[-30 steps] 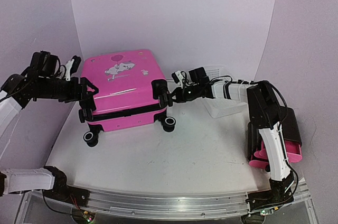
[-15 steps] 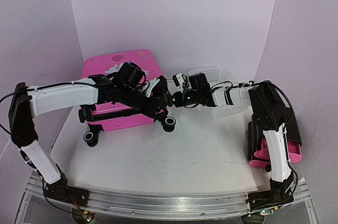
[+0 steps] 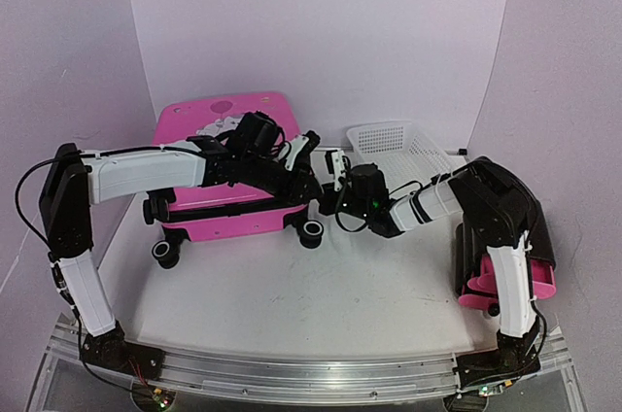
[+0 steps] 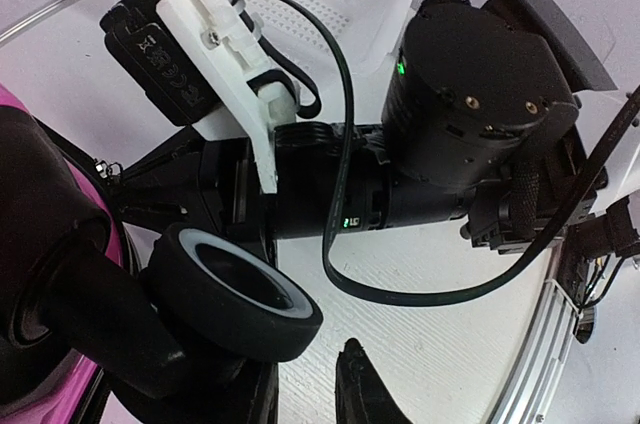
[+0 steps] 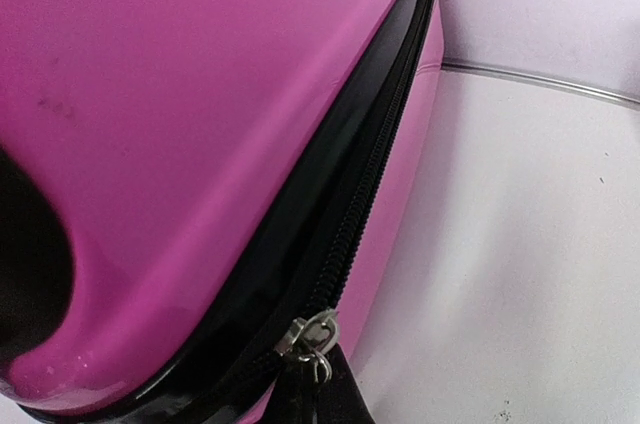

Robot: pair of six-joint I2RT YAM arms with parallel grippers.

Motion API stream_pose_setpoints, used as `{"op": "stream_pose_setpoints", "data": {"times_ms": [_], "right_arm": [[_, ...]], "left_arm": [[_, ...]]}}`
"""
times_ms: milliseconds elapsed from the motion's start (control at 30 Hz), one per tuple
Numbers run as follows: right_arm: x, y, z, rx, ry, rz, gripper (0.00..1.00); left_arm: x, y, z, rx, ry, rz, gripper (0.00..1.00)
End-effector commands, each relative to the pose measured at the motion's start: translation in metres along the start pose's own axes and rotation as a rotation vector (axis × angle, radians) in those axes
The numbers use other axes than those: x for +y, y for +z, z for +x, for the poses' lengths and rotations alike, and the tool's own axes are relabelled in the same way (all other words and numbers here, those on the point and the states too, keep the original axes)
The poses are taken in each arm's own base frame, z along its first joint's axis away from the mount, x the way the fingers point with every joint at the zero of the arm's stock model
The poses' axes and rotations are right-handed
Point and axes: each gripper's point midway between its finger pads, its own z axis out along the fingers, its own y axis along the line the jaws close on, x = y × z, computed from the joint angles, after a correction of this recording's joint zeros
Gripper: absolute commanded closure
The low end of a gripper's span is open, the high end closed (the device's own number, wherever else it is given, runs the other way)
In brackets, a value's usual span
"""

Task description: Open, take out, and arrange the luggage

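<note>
I see the hot-pink hard-shell suitcase [image 3: 199, 125] lying flat at about 10 o'clock on the white table [image 3: 340, 295], sticker lid up, wheeled end toward 6, long axis roughly 12 to 6. The sticker's lettering is too small to read. My right gripper [image 5: 318, 399] is pinched on the metal zipper pull [image 5: 312, 336]. My left gripper [image 4: 305, 384] stands narrow by a black wheel [image 4: 235, 294]. A pale lilac backdrop [image 3: 321, 33] rises behind.

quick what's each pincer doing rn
left pincer: slightly open, empty, beside the luggage wheel
right pincer: closed on the zipper pull
</note>
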Motion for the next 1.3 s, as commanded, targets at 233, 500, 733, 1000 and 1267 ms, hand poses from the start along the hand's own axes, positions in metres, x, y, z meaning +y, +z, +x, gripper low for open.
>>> {"op": "stream_pose_setpoints", "data": {"times_ms": [233, 500, 733, 1000, 1267], "right_arm": [[0.085, -0.045, -0.056, -0.193, -0.045, -0.141, 1.00], [0.103, -0.067, -0.022, -0.012, -0.182, -0.239, 1.00], [0.133, -0.085, -0.028, -0.032, -0.098, -0.376, 1.00], [0.150, -0.077, -0.022, -0.110, -0.020, -0.324, 1.00], [0.156, -0.078, -0.026, -0.188, -0.013, -0.278, 1.00]], "left_arm": [[0.042, 0.010, -0.050, -0.137, 0.020, -0.059, 0.83], [0.053, 0.002, -0.048, -0.139, 0.031, -0.085, 0.86], [0.060, 0.002, -0.038, -0.122, 0.028, -0.103, 0.88], [0.063, 0.007, -0.038, -0.121, 0.022, -0.099, 0.89], [0.055, -0.004, -0.036, -0.120, -0.029, -0.080, 0.67]]}}
